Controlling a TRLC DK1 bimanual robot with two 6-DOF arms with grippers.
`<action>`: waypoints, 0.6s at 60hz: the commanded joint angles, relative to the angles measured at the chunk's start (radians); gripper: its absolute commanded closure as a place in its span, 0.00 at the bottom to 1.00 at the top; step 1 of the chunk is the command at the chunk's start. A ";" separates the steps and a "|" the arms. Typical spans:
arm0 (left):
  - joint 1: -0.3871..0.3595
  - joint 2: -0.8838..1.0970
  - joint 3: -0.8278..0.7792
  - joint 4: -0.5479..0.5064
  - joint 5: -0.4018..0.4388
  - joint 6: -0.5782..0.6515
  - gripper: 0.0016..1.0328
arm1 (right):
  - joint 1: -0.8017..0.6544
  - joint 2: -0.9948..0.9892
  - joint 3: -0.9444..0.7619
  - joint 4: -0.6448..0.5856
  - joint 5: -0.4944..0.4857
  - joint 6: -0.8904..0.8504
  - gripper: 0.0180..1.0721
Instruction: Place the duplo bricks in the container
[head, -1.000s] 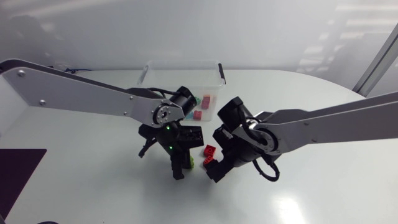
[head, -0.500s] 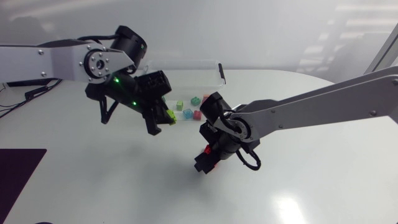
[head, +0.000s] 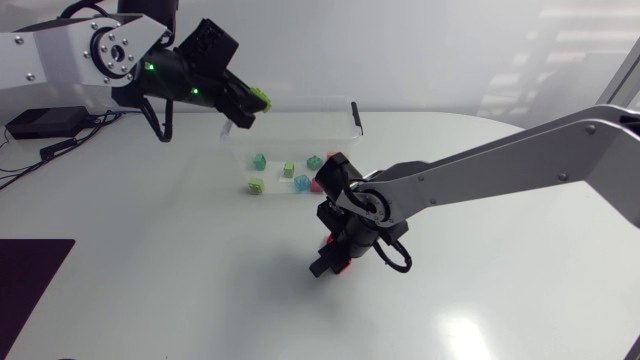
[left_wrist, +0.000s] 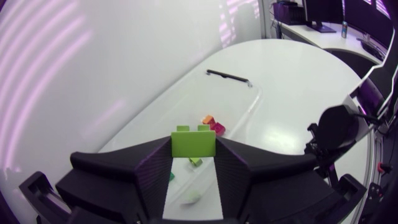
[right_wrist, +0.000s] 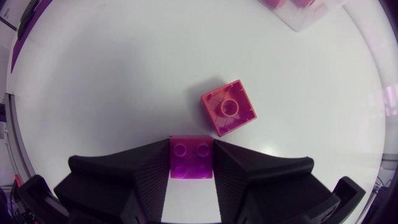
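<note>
Your left hand (head: 251, 104) is clamped on a green brick (left_wrist: 193, 142), held high over the container (head: 300, 130), likely for a drop among the bricks inside. Your right hand (head: 333, 264) is closed on a red brick (right_wrist: 191, 157) down at the worktop (head: 200, 280). A second red brick (right_wrist: 227, 107) lies just ahead, outside the container.

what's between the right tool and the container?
One loose red brick, underside up, ahead of the right tool, which holds a second brick; the container lies beyond. Seen in the right wrist view.
</note>
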 joint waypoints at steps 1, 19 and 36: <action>0.003 0.066 0.042 0.059 -0.023 -0.083 0.79 | 0.006 -0.047 -0.034 -0.015 0.004 -0.016 0.81; -0.028 0.260 0.132 0.180 -0.158 -0.156 0.44 | -0.017 -0.288 -0.052 -0.108 0.004 -0.013 0.81; -0.045 0.237 0.071 0.263 -0.216 -0.198 0.05 | -0.104 -0.348 0.083 -0.142 0.003 -0.009 0.81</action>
